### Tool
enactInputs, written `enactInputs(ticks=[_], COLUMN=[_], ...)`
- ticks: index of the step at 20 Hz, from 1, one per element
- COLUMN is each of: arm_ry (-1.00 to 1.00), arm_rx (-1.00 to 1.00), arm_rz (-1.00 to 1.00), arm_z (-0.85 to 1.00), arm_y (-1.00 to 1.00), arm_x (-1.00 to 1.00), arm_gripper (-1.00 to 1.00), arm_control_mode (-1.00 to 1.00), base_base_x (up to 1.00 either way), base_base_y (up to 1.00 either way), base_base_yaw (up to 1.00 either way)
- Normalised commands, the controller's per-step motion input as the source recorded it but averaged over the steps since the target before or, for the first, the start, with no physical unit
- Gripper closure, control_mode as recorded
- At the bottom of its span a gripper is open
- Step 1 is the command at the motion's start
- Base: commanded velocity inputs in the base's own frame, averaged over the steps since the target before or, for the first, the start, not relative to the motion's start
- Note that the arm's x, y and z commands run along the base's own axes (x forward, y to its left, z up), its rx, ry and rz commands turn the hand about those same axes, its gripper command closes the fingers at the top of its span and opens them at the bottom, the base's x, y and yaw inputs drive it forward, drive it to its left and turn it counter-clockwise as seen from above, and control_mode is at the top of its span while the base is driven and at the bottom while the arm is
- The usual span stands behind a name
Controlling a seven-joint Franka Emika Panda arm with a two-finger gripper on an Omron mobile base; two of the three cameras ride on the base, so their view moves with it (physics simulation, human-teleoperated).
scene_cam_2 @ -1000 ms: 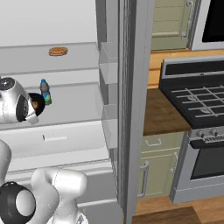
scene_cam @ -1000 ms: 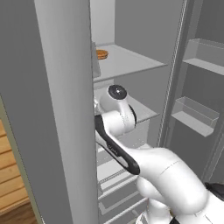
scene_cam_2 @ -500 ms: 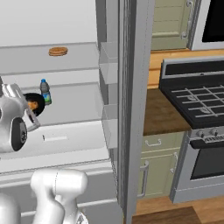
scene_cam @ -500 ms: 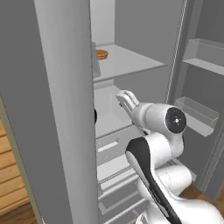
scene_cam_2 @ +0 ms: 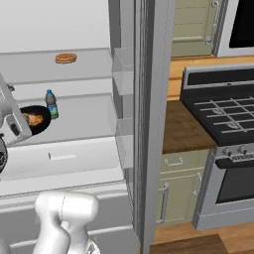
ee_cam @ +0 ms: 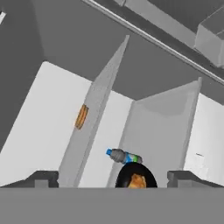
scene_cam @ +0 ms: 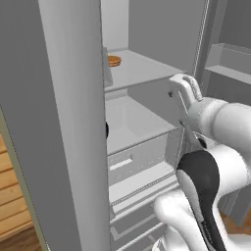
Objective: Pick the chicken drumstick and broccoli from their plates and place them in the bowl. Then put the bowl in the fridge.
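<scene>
Right base view showed the bowl (scene_cam_2: 34, 120) at mid-left on the fridge (scene_cam_2: 89, 124) shelf, beside a bottle (scene_cam_2: 50, 103), drumstick (scene_cam_2: 33, 119) inside. The gripper (ee_cam: 111, 178) stood wide open and empty; backing straight out would avoid nudging the bowl.

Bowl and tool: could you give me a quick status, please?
Tool open, empty, clear of bowl. Bowl on fridge shelf, drumstick inside. Small bottle stands beside bowl.
</scene>
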Motion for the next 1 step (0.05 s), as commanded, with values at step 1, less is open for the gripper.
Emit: enactInputs(ticks=[1], arm_ry=[0.92], arm_rx=[0.00], arm_rz=[-0.08], arm_z=[0.53], arm_y=[-0.26], arm_x=[-0.91], arm_gripper=[-1.00], arm_control_mode=[-1.00], base_base_x=[0.00], base_base_y=[0.00], base_base_yaw=[0.00])
